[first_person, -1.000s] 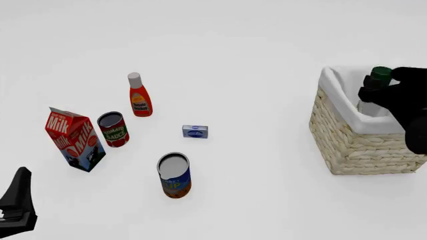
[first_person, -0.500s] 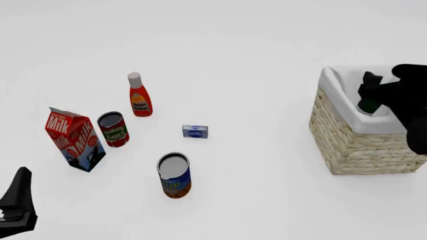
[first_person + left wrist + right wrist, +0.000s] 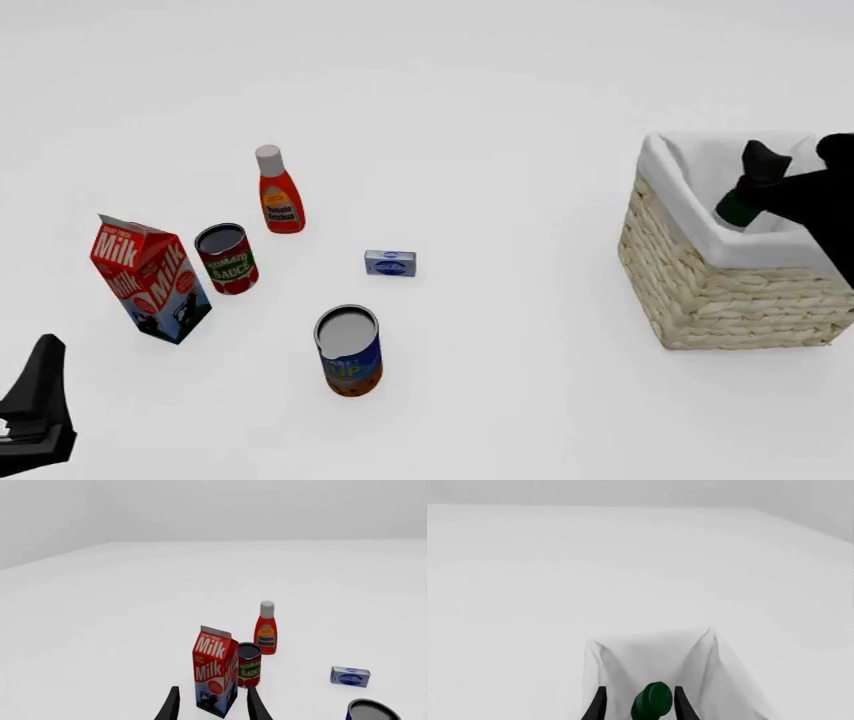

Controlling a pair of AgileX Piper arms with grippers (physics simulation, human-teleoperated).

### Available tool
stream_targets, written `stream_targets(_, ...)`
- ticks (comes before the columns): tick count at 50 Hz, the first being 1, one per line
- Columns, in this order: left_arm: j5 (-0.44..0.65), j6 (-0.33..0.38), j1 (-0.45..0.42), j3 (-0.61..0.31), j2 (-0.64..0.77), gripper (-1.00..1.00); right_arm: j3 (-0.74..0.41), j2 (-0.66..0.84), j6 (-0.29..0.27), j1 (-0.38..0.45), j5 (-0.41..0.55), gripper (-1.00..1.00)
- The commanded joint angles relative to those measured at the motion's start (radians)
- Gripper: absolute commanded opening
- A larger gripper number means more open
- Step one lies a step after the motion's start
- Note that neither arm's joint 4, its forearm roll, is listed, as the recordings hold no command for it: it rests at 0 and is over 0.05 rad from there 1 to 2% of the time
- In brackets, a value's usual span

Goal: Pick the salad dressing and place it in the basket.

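In the basket (image 3: 694, 285): salad dressing (image 3: 735, 210), only its dark green cap showing
Right gripper (image 3: 637, 705): fingers apart, straddling the cap
Left gripper (image 3: 210, 707): fingers apart, holding nothing
Cans: two
Bottles: two

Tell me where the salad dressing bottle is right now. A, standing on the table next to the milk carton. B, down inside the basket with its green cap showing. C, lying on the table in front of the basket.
B: the salad dressing sits within the basket, only its green cap showing above the white lining.
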Motion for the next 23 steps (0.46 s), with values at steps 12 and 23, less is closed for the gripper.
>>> stream_targets(12, -0.003, 0.001, -0.022, 0.000, 0.000, 1.00, 0.191, -0.379, -0.021, 0.032, 0.143, 1.00)
stream_targets(23, 0.001, 0.002, -0.026, 0.000, 0.000, 1.00, 0.259, -0.661, -0.016, 0.046, 0.325, 1.00)
